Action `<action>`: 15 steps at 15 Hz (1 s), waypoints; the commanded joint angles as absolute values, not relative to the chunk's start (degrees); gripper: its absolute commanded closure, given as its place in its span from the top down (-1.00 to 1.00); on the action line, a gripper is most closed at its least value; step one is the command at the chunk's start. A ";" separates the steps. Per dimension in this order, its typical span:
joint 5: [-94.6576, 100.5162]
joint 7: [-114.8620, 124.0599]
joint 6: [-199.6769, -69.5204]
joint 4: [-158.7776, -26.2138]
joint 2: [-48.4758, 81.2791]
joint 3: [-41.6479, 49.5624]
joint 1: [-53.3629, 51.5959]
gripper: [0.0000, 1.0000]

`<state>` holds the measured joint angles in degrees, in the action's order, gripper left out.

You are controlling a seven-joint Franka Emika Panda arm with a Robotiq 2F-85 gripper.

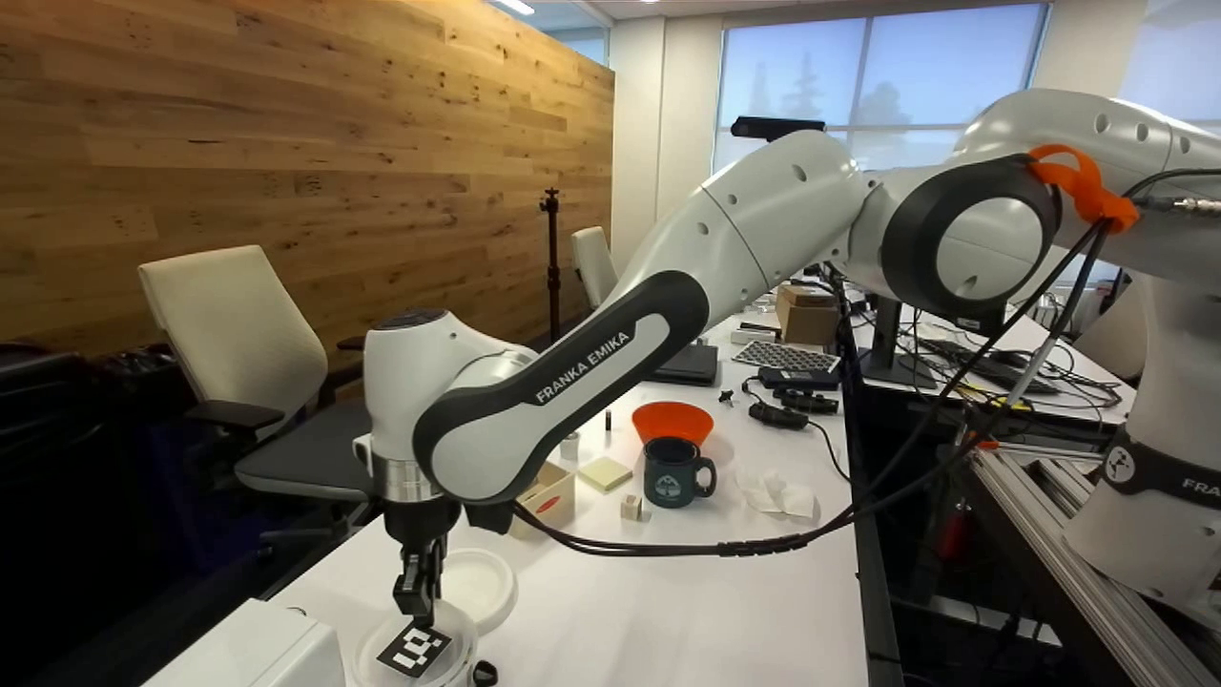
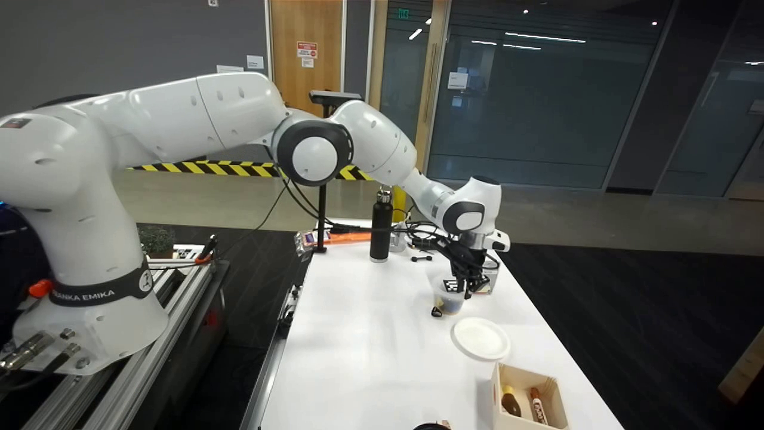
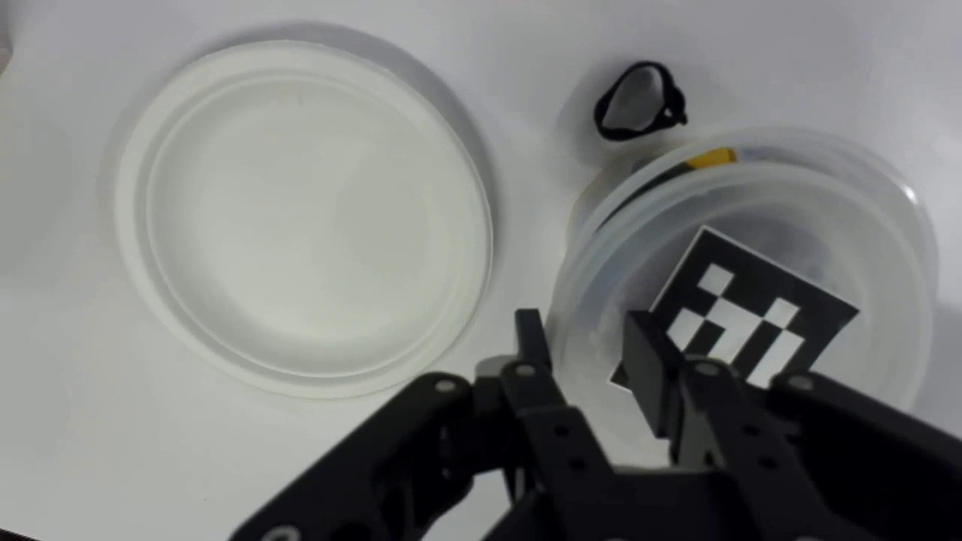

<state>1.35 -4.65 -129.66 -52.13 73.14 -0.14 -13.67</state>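
Translucent lid (image 3: 797, 233), with a printed marker square (image 3: 733, 323) upon it, is straddled at one edge by the pincer (image 3: 586, 346), whose fingers (image 3: 652, 368) are set apart with the rim seen between them; whether either is touching it cannot be told. Beneath the lid, a clear container (image 2: 449, 303) is stood on the white desk (image 2: 358, 334), and inside it something yellow and dark is glimpsed, too blurred to be named. Just beside the container, a small black loop (image 1: 486, 674), a pale plate (image 3: 301, 218) and a white box (image 1: 253, 649) are placed. Beyond the plate, a wooden box (image 1: 558, 501) is seen, in which a dark bottle with a yellow cap (image 2: 511, 403) and a brown tube (image 2: 538, 407) are laid. Near that box are set a yellow pad (image 1: 605, 474), a small cube (image 1: 631, 507), a dark mug (image 1: 671, 485) and, just behind the mug, an orange bowl (image 1: 672, 423). Toward the desk's opposite end, a black bottle (image 2: 381, 230) is stood upright. The room is bounded by a wood-planked wall (image 1: 286, 124), windows (image 1: 878, 86), a wooden door (image 2: 298, 83) and a glass partition (image 2: 537, 119); an office chair (image 1: 229, 315) is placed beside the desk.
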 commanded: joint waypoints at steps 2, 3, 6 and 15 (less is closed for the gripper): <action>2.32 -5.47 -130.60 -57.20 70.22 0.75 -13.94 -0.98; 2.42 -5.39 -130.35 -57.24 70.20 1.03 -14.06 -1.00; 2.42 -5.34 -130.33 -57.92 69.84 1.29 -14.19 -0.97; 1.56 -4.63 -134.66 -65.78 62.87 1.58 -13.81 -0.97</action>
<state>1.35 -4.83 -132.07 -58.55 68.37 1.28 -13.72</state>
